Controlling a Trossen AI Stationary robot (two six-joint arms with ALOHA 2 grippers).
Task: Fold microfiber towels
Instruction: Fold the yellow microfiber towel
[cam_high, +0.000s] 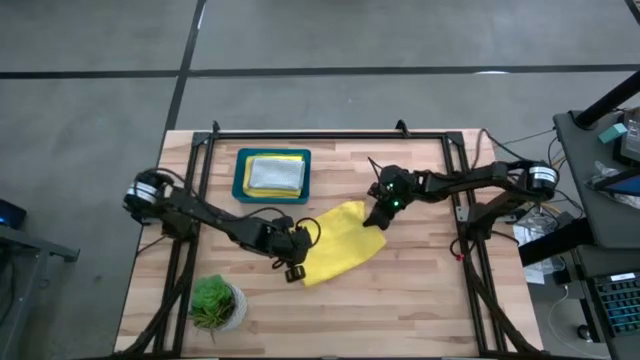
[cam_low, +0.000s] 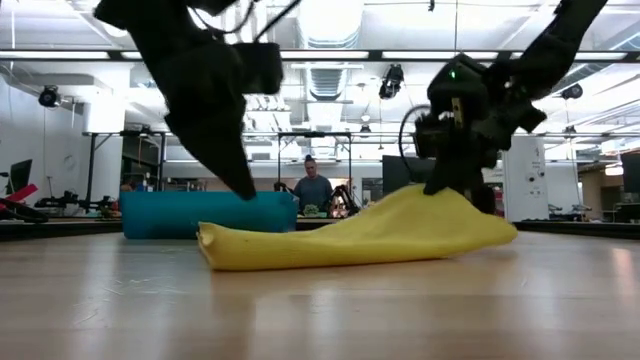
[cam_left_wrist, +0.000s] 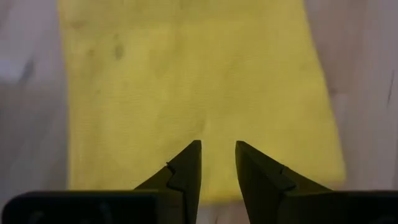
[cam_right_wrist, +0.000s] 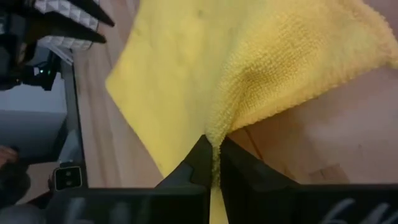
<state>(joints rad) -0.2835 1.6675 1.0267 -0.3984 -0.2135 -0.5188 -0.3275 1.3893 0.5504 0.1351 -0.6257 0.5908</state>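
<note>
Pinching one edge of the soft yellow microfiber towel (cam_high: 341, 243), the right end effector (cam_high: 378, 219) has its fingers closed on a raised fold of cloth, which the right wrist view shows bunched between the two dark tips (cam_right_wrist: 214, 163). The towel lies near the middle of the wooden worktop (cam_high: 420, 290), with the side under the right arm lifted into a peak, as the low view makes plain (cam_low: 400, 232). The left end effector (cam_high: 293, 262) hovers at the towel's opposite edge; its wrist view shows the fingers (cam_left_wrist: 186, 167) standing narrowly apart over flat yellow cloth (cam_left_wrist: 186, 87), gripping nothing. The high view shows the teal rectangular tray (cam_high: 240, 172) behind the towel, holding folded cloths, a pale grey one (cam_high: 276, 173) on top of a yellow one, and the small green potted plant (cam_high: 214, 300) near the front left corner. The low view alone shows a person (cam_low: 313, 189) far off in the room beyond.
</note>
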